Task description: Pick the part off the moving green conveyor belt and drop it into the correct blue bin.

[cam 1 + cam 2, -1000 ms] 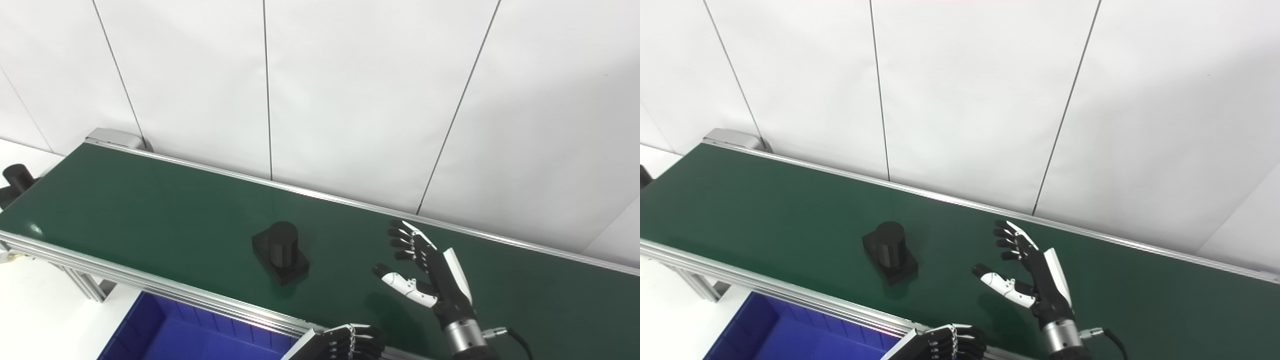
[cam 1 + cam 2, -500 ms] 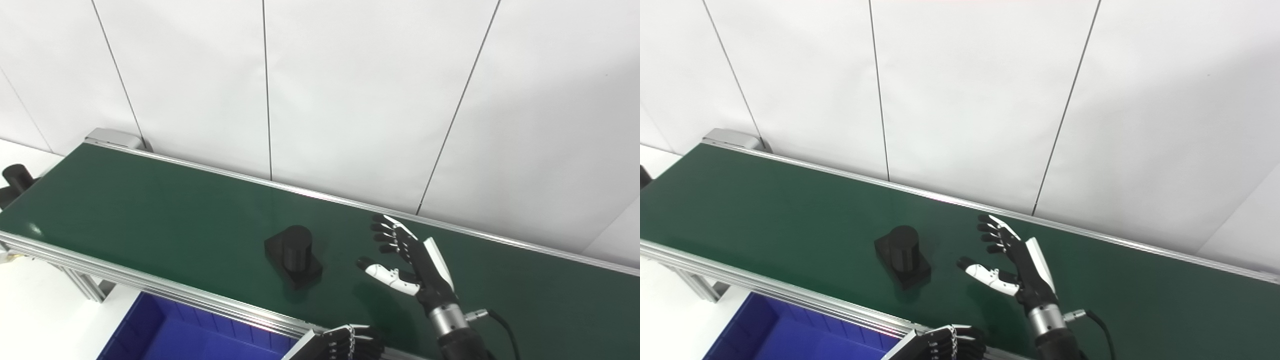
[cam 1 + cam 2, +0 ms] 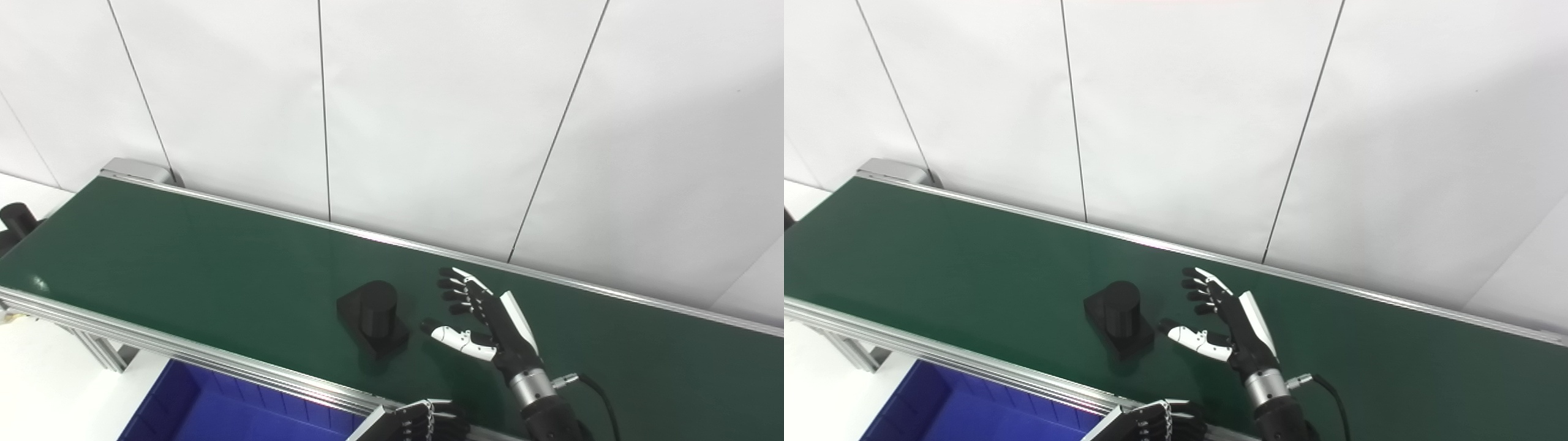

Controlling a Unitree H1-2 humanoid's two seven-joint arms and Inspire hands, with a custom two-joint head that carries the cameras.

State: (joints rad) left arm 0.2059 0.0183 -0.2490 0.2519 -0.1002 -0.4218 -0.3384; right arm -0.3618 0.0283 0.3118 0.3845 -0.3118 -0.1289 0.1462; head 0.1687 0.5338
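Part [image 3: 372, 316] — black cylinder on square base.

Down at the bottom edge, the left hand [image 3: 429, 424] of black fingers with a pale back is cut off, so only curled fingertips show and its grip cannot be read. The deep blue plastic bin [image 3: 202, 410] slips under the silver aluminium belt frame [image 3: 202, 355] and off the bottom edge, floor mostly unseen. At far left, a small black cylindrical object [image 3: 15, 217] is half cropped, unidentifiable. The right forearm [image 3: 1283, 422] also runs out of frame.
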